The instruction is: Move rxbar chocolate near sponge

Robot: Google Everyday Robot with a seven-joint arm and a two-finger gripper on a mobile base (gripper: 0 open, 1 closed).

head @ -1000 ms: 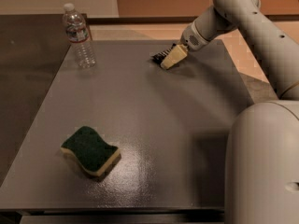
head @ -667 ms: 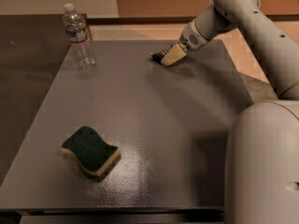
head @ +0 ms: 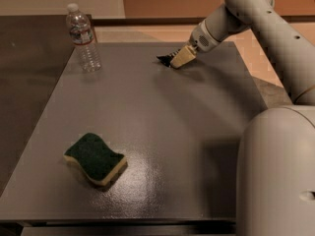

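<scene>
The sponge (head: 96,159) lies at the 7 o'clock sector of the table (head: 162,117), green face up, with nothing touching it. The table centre carries nothing. At 1 o'clock, near the far edge, the gripper (head: 179,59) sits low over the surface. Its fingers show no gap between them and read as clamped on the rxbar chocolate (head: 165,59), whose dark end projects from the tip toward 9 o'clock. Compared with one second ago, gripper and bar have shifted only slightly, so the change is confined to the grasp. Judgement: pickup is at or near completion, and transport toward 7 o'clock is not started. A water bottle (head: 83,38) stands upright at 11 o'clock, well apart from the bar.
</scene>
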